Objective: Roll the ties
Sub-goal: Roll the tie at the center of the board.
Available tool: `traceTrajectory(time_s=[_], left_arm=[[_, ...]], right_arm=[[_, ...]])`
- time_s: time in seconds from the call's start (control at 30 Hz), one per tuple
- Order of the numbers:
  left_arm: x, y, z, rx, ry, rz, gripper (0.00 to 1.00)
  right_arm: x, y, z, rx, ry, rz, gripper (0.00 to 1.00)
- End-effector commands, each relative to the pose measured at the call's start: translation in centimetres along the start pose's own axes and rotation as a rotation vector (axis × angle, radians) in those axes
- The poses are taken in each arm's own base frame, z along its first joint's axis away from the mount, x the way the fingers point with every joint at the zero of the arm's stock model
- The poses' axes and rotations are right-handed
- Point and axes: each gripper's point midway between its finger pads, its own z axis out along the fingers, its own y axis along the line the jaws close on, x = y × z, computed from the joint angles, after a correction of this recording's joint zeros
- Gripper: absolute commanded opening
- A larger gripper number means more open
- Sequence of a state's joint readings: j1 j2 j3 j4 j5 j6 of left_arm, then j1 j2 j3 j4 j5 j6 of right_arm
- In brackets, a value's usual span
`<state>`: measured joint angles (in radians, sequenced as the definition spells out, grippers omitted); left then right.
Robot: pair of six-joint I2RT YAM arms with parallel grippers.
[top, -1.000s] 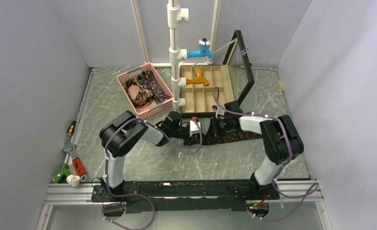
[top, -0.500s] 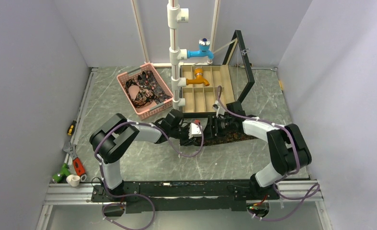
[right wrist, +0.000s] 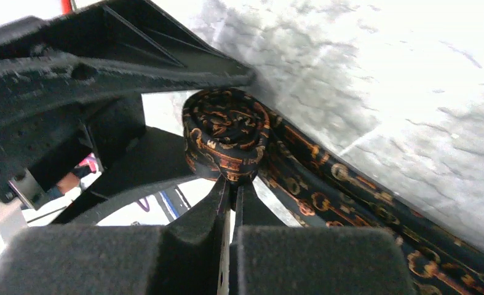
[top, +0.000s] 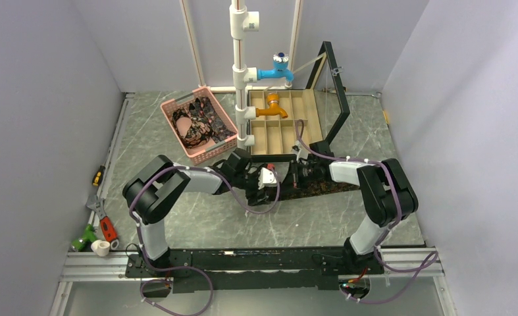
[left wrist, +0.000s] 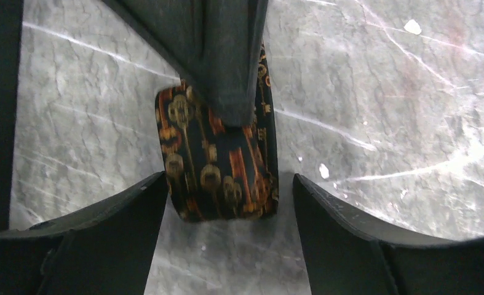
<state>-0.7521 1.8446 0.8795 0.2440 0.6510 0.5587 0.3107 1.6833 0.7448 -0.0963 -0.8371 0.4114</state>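
Observation:
One tie lies on the grey marble table, part rolled into a tight coil [right wrist: 227, 132] with its flat dark length [top: 322, 187] trailing to the right. My right gripper [right wrist: 230, 181] is shut, its tips pinching the coil's lower edge. In the left wrist view the coil [left wrist: 218, 160] lies on the table with the right gripper's fingers [left wrist: 227, 61] coming onto it from above. My left gripper [left wrist: 227, 246] stands open, one finger on each side of the coil, not touching it. Both grippers meet at the table's middle [top: 276, 179].
A pink mesh basket [top: 177, 105] at the back left holds more ties [top: 203, 122]. Behind the grippers stand a wooden compartment box [top: 282, 125] with its lid [top: 335, 92] up and a white pipe stand [top: 241, 79] with taps. Tools [top: 98, 224] lie at the left edge.
My left gripper has opened off the coil. My right gripper opened briefly and has shut again on the coil; its arm swung out right and came back.

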Motion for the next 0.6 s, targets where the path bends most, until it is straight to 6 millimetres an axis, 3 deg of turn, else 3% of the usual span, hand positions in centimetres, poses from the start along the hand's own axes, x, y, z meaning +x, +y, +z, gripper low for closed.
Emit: traceTrajectory(time_s=[0.0,0.2,0.33,0.57], left_arm=[[1.5,-1.2,-1.1,0.051,-0.044,-0.067,0.84],[-1.6,-0.2,-1.4,0.016,-0.214,0.073,0.90],[-2.1,0.7,-0.2,0.022,-0.235,0.074,0.89],[-3.4,0.3,2.0,0.042,-0.270,0.080,0.88]], right_arm=[[0.4,-2.7,-0.3,0.067,0.001,0.016,0.00],[0.6,-4.4,-0.4,0.058,0.041,0.100,0.00],[0.8,-4.7,-0.4,0.047,0.060,0.115,0.00],[0.4,-4.4,-0.2,0.028,0.063,0.118,0.00]])
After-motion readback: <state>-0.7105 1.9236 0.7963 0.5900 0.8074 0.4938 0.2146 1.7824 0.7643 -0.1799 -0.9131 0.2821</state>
